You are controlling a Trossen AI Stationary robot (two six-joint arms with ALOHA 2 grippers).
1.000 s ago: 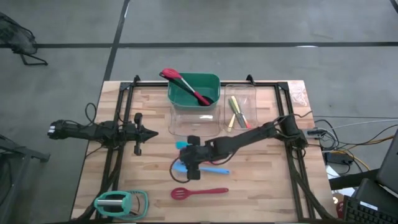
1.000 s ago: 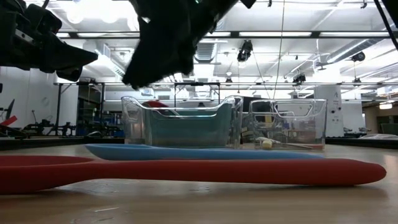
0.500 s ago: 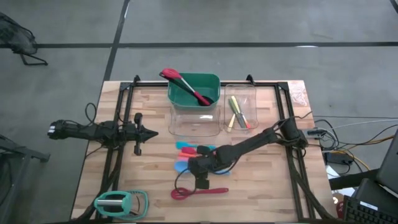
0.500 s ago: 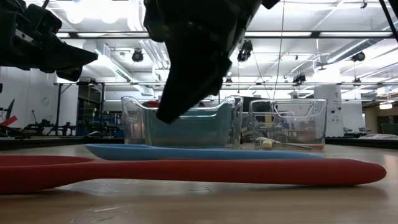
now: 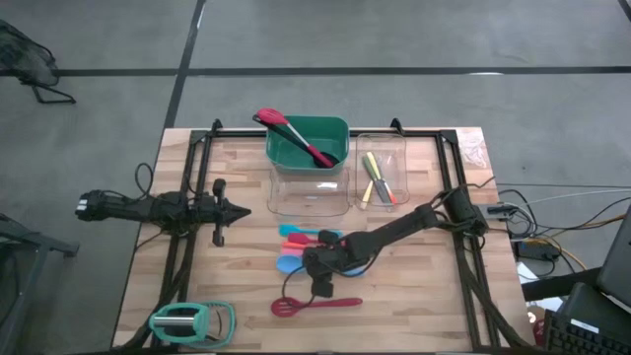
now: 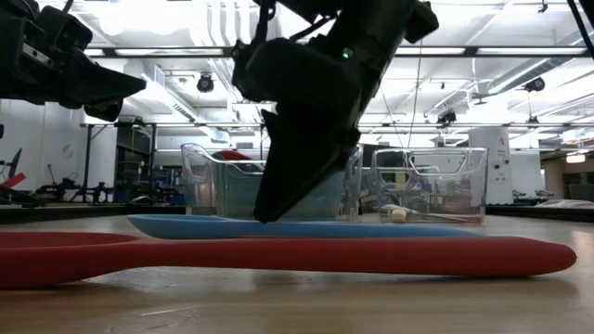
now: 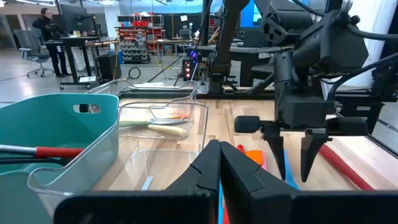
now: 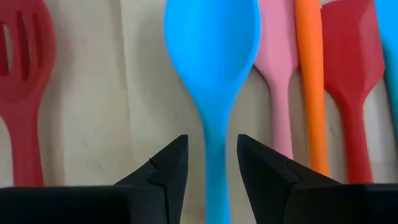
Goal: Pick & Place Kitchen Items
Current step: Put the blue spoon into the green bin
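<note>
Already some of the sorting looks done: a red utensil [image 5: 294, 137] leans in the green bin [image 5: 335, 130], and yellow and reddish pieces [image 5: 375, 178] lie in the clear bin [image 5: 400, 146] beside it, while the clear bin in front of the green one [image 5: 310, 204] looks empty from above. What is left sits on the tabletop [image 5: 424, 306] near the front: a cluster of blue, pink, orange and red utensils just ahead of that bin, and a red slotted turner [image 5: 315, 306] lying apart, nearer the edge. So the job seems roughly part-way through, with several items yet to be moved. The right gripper [image 5: 320, 286] is low over the cluster, and its wrist view shows the fingers [image 8: 163, 171] moderately apart, straddling the handle of the blue spoon [image 8: 212, 37], one on each side, not yet pressing on it. Next to that spoon lie a pink utensil [image 8: 277, 74], an orange handle [image 8: 309, 68] and a red spatula [image 8: 351, 68], close enough that the outer finger has little room. The low view puts the fingertips right at the spoon's level, though contact with the wood cannot be told. The left gripper [image 5: 235, 210] waits well off to the left side, its fingers [image 7: 211, 163] drawn together on nothing.
</note>
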